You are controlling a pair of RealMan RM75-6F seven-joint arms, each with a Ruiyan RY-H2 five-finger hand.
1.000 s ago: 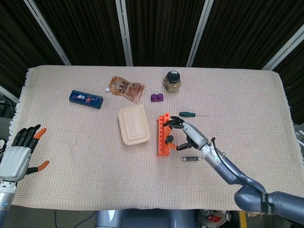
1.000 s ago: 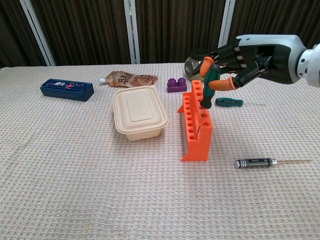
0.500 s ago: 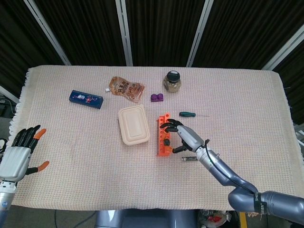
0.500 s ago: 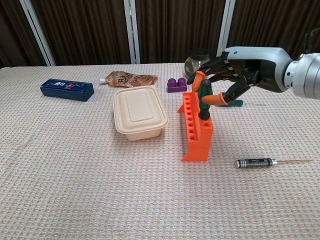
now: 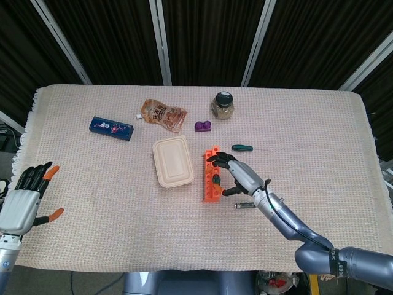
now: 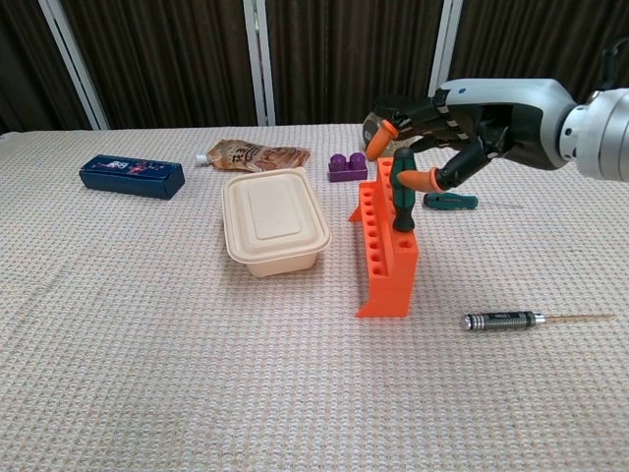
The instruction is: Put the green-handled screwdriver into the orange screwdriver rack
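Note:
The orange screwdriver rack [image 6: 385,265] [image 5: 210,184] stands right of the middle of the table. A green-handled screwdriver [image 6: 403,192] stands upright in one of its top holes. My right hand [image 6: 482,113] [image 5: 241,176] hovers at that handle with its fingers spread. The forefinger is lifted above the handle's top and the thumb tip sits just in front of it. A second green-handled screwdriver [image 6: 450,201] [image 5: 242,147] lies flat on the cloth right of the rack's back end. My left hand [image 5: 24,200] rests open at the table's left edge, holding nothing.
A beige lidded box [image 6: 272,218] sits left of the rack. A black-handled screwdriver [image 6: 501,320] lies to the rack's front right. At the back are a purple brick [image 6: 346,165], a glass jar [image 5: 222,105], a snack pouch [image 6: 254,154] and a blue box [image 6: 131,176].
The right hand lowered the green-handled screwdriver into the rack, then spread its fingers off the handle. The left hand has not moved.

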